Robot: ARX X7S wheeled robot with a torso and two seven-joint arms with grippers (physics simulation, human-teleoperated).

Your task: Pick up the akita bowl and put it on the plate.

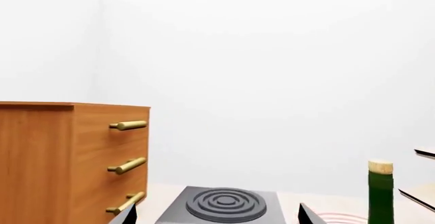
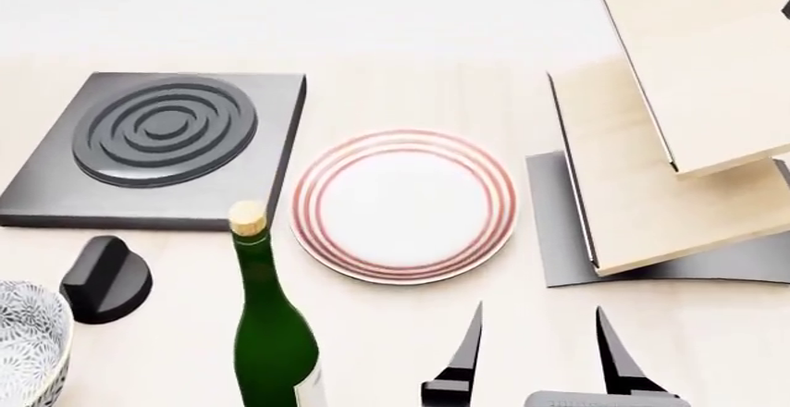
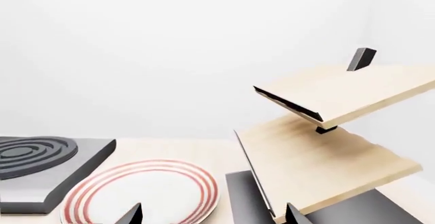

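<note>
The right gripper [image 2: 538, 347] hovers near the front edge, jaws spread wide and empty; the left gripper [image 1: 214, 214] shows only two parted tips, nothing between them; the plate [image 2: 404, 204], white with thin red rings, lies just beyond; the akita bowl [image 2: 28, 342], grey-and-white floral, sits at the near left corner; the green bottle [image 2: 269, 333] carries a pale label, unreadable.

A green bottle [image 2: 269, 333] stands on the table [image 2: 408, 83]. Behind it is a grey burner [image 2: 161, 143], beside it a black knob [image 2: 105, 279]. Far right, a wooden shelf [image 2: 667, 120]. A drawer cabinet [image 1: 68, 158] stands left of the burner.
</note>
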